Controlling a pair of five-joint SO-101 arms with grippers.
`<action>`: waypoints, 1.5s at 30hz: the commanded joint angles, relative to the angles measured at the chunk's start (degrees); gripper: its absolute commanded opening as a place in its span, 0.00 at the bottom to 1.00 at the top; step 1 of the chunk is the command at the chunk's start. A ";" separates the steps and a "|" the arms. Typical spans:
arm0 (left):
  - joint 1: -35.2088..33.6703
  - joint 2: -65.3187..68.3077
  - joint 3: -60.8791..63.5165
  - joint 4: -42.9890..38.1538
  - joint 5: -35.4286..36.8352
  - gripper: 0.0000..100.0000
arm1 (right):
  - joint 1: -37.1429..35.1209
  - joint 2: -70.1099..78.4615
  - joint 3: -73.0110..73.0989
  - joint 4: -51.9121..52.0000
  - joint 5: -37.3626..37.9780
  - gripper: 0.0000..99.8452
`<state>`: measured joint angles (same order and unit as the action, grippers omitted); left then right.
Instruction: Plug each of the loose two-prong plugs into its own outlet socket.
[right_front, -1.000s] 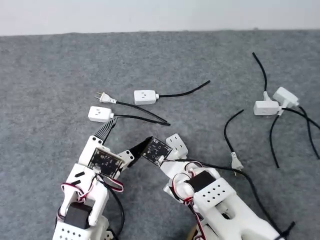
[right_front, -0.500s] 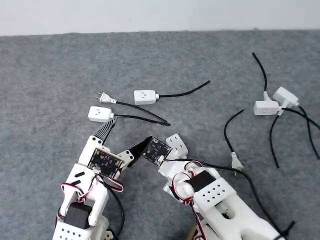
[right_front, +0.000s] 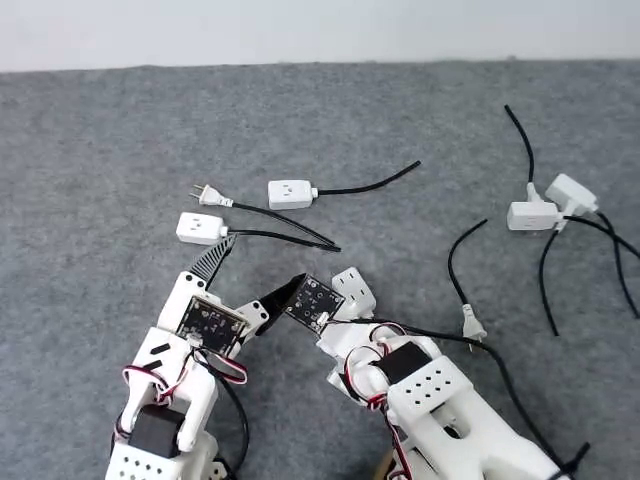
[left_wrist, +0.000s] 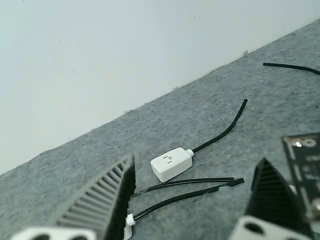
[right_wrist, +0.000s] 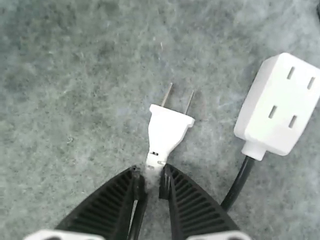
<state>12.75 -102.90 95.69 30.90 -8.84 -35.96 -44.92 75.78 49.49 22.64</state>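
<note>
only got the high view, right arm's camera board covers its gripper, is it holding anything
Observer: Yes. The right gripper is shut on the cord end of a white two-prong plug.
Operator: which way do the prongs point
Observer: Straight away from the gripper, both prongs bare and side by side.
Operator: are they in a socket yet
Observer: No. The outlet block lies beside the plug and apart from it, with grey carpet between them. Its slotted face is turned toward the wrist camera, not toward the prongs.
</note>
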 joint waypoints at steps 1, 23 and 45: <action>0.09 -0.18 -1.27 -2.02 0.18 0.35 | 0.92 0.13 -1.23 1.63 2.11 0.01; 0.18 -0.18 -1.27 -2.02 0.09 0.35 | 11.03 0.04 -22.24 17.80 4.22 0.01; 4.31 -0.18 -1.80 0.26 0.00 0.35 | 5.32 0.22 -44.13 33.19 5.10 0.01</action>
<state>14.33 -102.90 95.60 30.81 -8.84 -27.52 -43.96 34.81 82.55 27.82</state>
